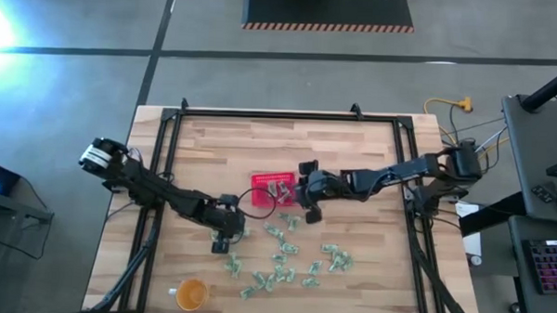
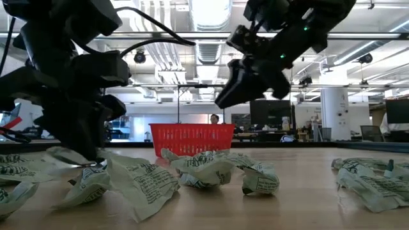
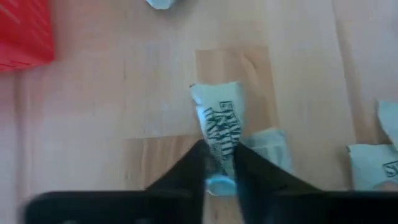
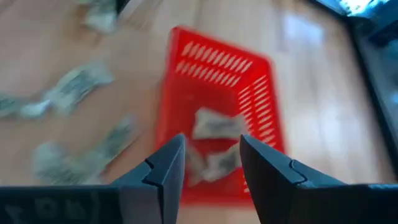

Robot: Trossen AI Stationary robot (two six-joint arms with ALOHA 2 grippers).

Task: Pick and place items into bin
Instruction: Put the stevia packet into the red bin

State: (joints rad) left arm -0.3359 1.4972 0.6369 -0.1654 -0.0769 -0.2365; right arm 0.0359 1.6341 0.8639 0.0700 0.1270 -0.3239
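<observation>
L gripper [image 3: 221, 180] pinched shut on a packet [image 3: 219, 124], mid-frame, table level. R gripper [image 4: 211, 165] open, empty, over red basket [image 1: 274, 190] at center. Packets look light, crinkly, soft; prob. best pinched across the middle.

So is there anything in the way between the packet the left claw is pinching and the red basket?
Nothing visible. The left gripper is shut on a packet, and only bare wood lies between it and the red basket. The right gripper hangs open above that basket, though.
</observation>
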